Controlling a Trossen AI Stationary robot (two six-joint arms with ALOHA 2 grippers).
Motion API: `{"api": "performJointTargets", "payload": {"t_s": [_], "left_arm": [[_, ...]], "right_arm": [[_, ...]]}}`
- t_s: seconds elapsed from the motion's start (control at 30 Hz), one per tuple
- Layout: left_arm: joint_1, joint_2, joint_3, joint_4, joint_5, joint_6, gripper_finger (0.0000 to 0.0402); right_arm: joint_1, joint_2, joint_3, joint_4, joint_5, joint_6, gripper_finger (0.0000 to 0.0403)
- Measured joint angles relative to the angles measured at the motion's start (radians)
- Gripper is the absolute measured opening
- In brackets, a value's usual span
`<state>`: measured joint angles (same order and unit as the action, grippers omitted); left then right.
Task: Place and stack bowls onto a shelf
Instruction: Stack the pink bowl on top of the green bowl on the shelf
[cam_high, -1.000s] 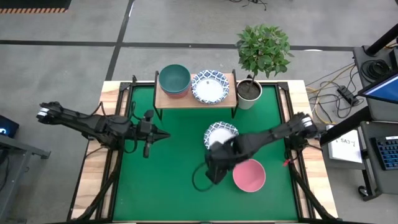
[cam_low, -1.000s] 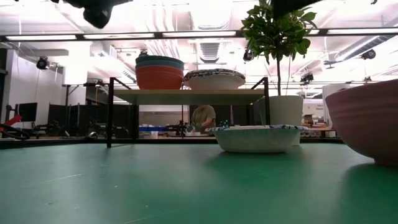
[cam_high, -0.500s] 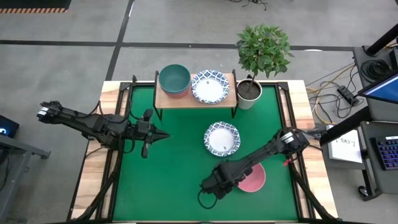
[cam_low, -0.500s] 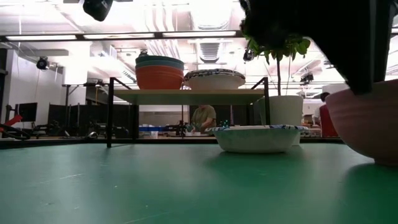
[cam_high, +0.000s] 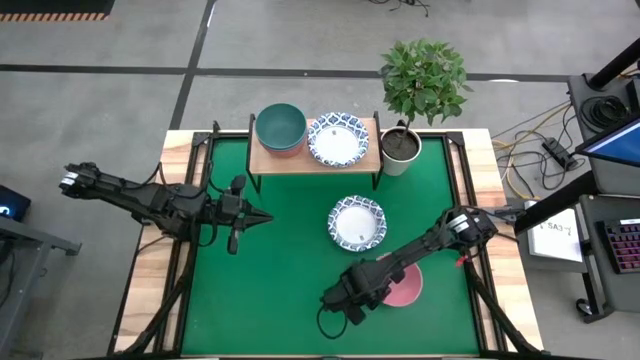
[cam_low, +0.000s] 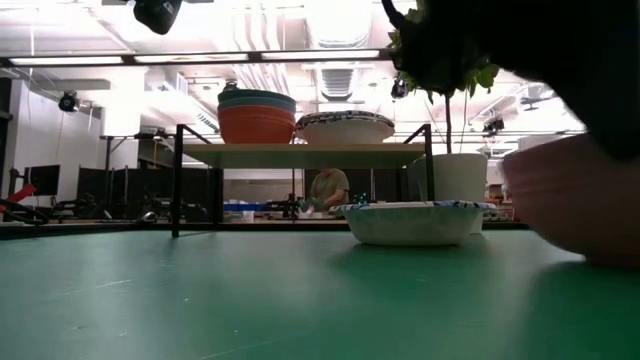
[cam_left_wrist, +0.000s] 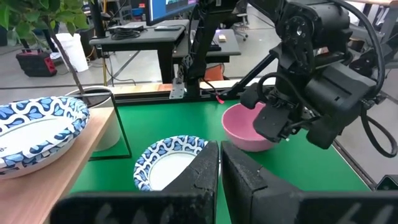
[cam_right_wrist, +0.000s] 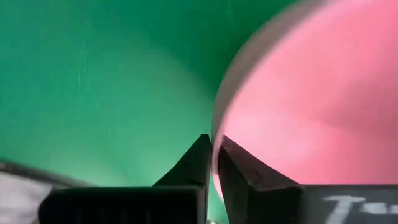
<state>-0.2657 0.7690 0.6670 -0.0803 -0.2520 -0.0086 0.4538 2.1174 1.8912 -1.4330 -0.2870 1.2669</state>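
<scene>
A pink bowl sits on the green table near its right front; it also shows in the low view. My right gripper is down at the bowl's left rim and shut on it. A white bowl with a blue patterned rim rests on its base mid-table. The wooden shelf carries a stack topped by a dark teal bowl and a patterned bowl. My left gripper is shut and empty above the table's left part. My right gripper has the pink bowl's rim between its two fingers, one finger inside the bowl and one outside. The fingers come from above, pointing down, at the bowl's left side. The bowl's underside looks to be on the table.
A white plant pot with a leafy plant stands just right of the shelf at the far edge. Bare green table lies to the left and front. A person shows in the room beyond the shelf.
My right gripper has gone from over the patterned bowl on the table toward the near edge and down to the pink bowl's rim. The pink bowl has then shifted a little toward the table's left. The patterned bowl now shows uncovered.
</scene>
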Motion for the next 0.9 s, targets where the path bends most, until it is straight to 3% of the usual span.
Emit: {"api": "performJointTargets", "payload": {"t_s": [0.2,0.5,0.63,0.9], "left_arm": [[0.000,0.000,0.000,0.000,0.000,0.000,0.0000],[0.000,0.000,0.000,-0.001,0.000,0.000,0.0000],[0.000,0.000,0.000,-0.001,0.000,0.000,0.0000],[-0.002,0.001,-0.001,0.001,0.000,-0.007,0.0000]], "right_arm": [[0.012,-0.005,0.051,0.002,-0.113,-0.105,0.0011],[0.033,-0.010,0.337,0.044,-0.048,-0.338,0.0009],[0.034,-0.011,0.463,0.061,0.081,-0.494,0.0009],[-0.044,-0.085,0.459,0.108,0.425,-0.854,0.0009]]}}
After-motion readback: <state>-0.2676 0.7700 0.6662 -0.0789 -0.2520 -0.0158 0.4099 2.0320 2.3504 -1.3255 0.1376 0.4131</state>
